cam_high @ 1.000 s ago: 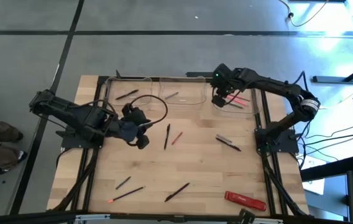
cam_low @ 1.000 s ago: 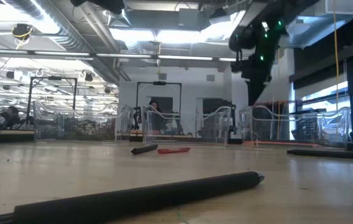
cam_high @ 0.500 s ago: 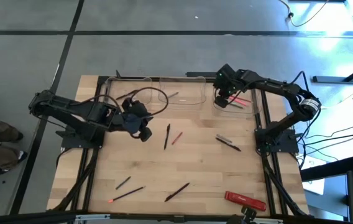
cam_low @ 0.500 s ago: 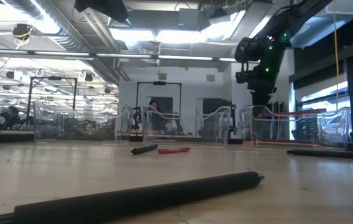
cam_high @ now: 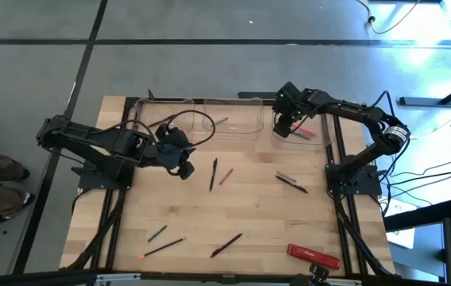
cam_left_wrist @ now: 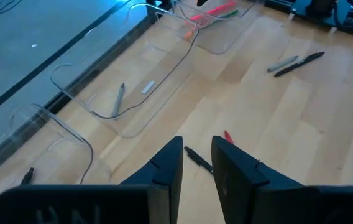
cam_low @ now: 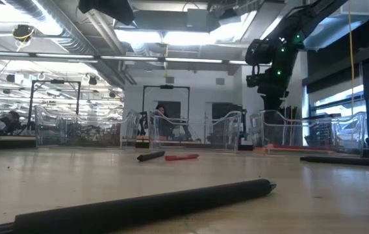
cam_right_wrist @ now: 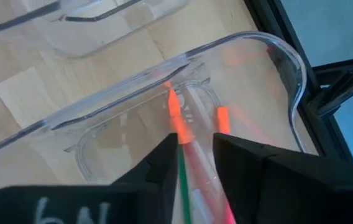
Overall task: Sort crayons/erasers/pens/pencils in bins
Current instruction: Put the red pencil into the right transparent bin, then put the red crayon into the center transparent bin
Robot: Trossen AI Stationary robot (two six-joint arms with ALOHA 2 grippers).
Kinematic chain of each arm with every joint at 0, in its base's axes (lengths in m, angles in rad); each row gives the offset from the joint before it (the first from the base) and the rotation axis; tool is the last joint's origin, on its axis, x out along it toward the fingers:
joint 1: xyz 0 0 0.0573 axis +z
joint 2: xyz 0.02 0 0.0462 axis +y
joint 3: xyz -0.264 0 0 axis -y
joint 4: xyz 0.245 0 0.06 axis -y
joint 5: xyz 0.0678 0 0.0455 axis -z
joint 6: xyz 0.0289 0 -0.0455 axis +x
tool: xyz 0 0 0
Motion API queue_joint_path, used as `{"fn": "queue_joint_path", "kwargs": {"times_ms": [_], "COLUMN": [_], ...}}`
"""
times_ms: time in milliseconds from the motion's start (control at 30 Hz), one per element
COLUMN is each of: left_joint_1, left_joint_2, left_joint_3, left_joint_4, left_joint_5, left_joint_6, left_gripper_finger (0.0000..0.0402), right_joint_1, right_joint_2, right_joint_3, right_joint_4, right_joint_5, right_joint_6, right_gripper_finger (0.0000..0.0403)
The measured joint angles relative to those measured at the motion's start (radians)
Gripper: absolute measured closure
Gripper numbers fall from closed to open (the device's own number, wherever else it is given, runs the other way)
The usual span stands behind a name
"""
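Observation:
Three clear bins stand along the table's far edge: the left bin (cam_high: 158, 123), the middle bin (cam_high: 229, 117) and the right bin (cam_high: 303, 131). My right gripper (cam_high: 285, 127) points steeply down into the right bin, fingers open (cam_right_wrist: 195, 155). Orange crayons (cam_right_wrist: 175, 115) and a green one (cam_right_wrist: 181, 174) lie on that bin's floor and show through the gap. My left gripper (cam_high: 183, 167) hovers open and empty (cam_left_wrist: 197, 155) over the table's left-centre, just short of a black pen (cam_high: 213, 173) and a red stick (cam_high: 225, 176).
Loose sticks lie on the wood: a grey and a black one (cam_high: 291, 181) at the right, and black ones (cam_high: 224, 245) (cam_high: 162, 248) near the front. A flat red bar (cam_high: 313, 256) lies front right. The left bin holds a black pen (cam_high: 162, 121), the middle bin a grey stick (cam_high: 219, 121).
My right gripper has sunk toward the right bin and shifted slightly toward the table's right edge, then held still. The sticks on the table have not moved.

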Motion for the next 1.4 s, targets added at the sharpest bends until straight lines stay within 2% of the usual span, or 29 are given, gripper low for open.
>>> {"fn": "queue_joint_path", "kwargs": {"times_ms": [100,233,333,533,600,733,900,1033,1167,1300,1400], "left_joint_1": [0.0,0.002,0.029,0.094,0.12,0.153,0.18,0.178,0.179,0.178,0.174], "left_joint_2": [0.0,0.0,0.0,0.005,0.01,0.032,0.058,0.072,0.07,0.07,0.069], "left_joint_3": [0.0,0.0,0.0,0.0,0.0,0.0,0.0,0.0,0.0,0.0,0.0], "left_joint_4": [-0.006,-0.007,-0.029,-0.15,-0.154,-0.172,-0.248,-0.25,-0.243,-0.248,-0.25], "left_joint_5": [0.0,0.001,0.007,0.113,0.149,0.226,0.328,0.337,0.334,0.335,0.334], "left_joint_6": [0.0,-0.036,-0.177,-0.388,-0.449,-0.461,-0.531,-0.499,-0.473,-0.471,-0.471], "left_gripper_finger": [0.0324,0.0324,0.0324,0.0324,0.0324,0.0324,0.0324,0.0324,0.0324,0.0324,0.0324], "right_joint_1": [0.0,0.0,0.02,0.14,0.19,0.296,0.418,0.512,0.58,0.617,0.634], "right_joint_2": [0.0,0.0,0.0,0.0,0.0,0.0,-0.001,0.012,0.04,0.087,0.134], "right_joint_3": [0.001,0.05,0.126,0.285,0.329,0.399,0.417,0.369,0.314,0.294,0.294], "right_joint_4": [-0.002,-0.045,-0.149,-0.291,-0.301,-0.302,-0.281,-0.2,-0.036,0.126,0.17], "right_joint_5": [0.0,-0.005,-0.012,-0.026,-0.057,-0.19,-0.275,-0.28,-0.281,-0.245,-0.275], "right_joint_6": [0.019,0.044,0.037,0.044,0.044,-0.012,-0.124,-0.171,-0.162,-0.078,-0.124], "right_gripper_finger": [0.0279,0.0275,0.0281,0.0293,0.0295,0.0297,0.0297,0.0297,0.0297,0.0297,0.0297]}}
